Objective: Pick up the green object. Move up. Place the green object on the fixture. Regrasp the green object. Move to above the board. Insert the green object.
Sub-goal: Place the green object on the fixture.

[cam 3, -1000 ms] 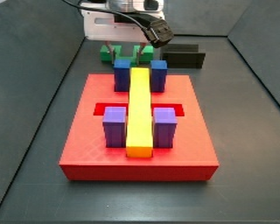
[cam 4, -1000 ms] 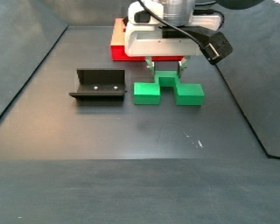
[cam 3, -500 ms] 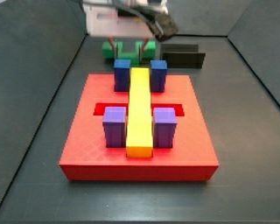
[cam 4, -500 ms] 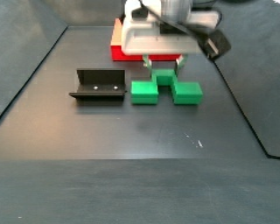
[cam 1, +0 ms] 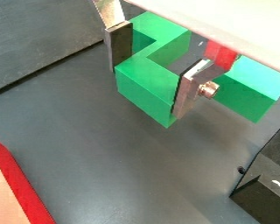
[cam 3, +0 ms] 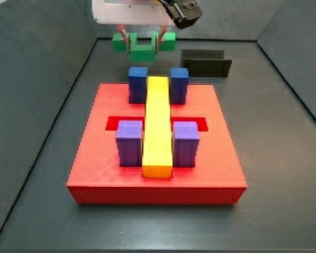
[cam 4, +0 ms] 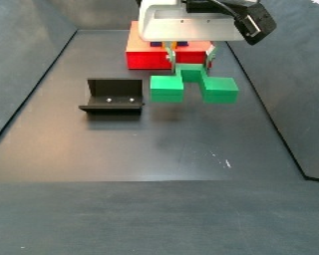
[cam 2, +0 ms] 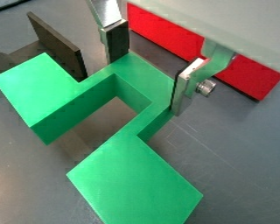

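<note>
Two silver fingers of gripper clamped on raised centre of green object; piece off floor, hanging beside board, right of fixture in side view.

Claw: two flat silver finger plates, dark pads, round screw head at one fingertip. White boxy wrist housing above, with black camera module, near the board.

Even, soft overhead light; all views sharp.

The dark floor shows a dull sheen and a soft shadow under the green object, held in the gripper. Wrist views are crisp, colours saturated.
</note>
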### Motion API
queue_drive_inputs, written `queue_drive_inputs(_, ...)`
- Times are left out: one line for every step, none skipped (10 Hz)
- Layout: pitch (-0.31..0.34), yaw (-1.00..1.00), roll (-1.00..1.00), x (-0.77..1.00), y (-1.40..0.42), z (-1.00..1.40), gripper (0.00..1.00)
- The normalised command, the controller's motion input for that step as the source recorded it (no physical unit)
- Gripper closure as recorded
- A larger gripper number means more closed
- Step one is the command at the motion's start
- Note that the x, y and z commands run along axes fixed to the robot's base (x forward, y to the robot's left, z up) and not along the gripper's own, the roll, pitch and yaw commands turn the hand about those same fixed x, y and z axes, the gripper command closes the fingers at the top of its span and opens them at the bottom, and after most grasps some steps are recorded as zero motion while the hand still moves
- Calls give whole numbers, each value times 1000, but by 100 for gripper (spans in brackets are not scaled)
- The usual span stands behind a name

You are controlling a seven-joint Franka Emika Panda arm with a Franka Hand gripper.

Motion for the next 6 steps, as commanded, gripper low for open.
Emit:
queue_drive_inputs(-117,0,-520,289,234,437,100)
queue_drive_inputs(-203,-83,-809,640,340,586,100)
queue_drive_inputs(-277,-114,-803,691,269,466,100)
queue_drive_inputs(-386,-149,-769,731,194,300,100)
queue_drive_inputs(-386,-171,-806,749,163,266,100)
queue_drive_inputs(-320,-200,-871,786,143,249,100)
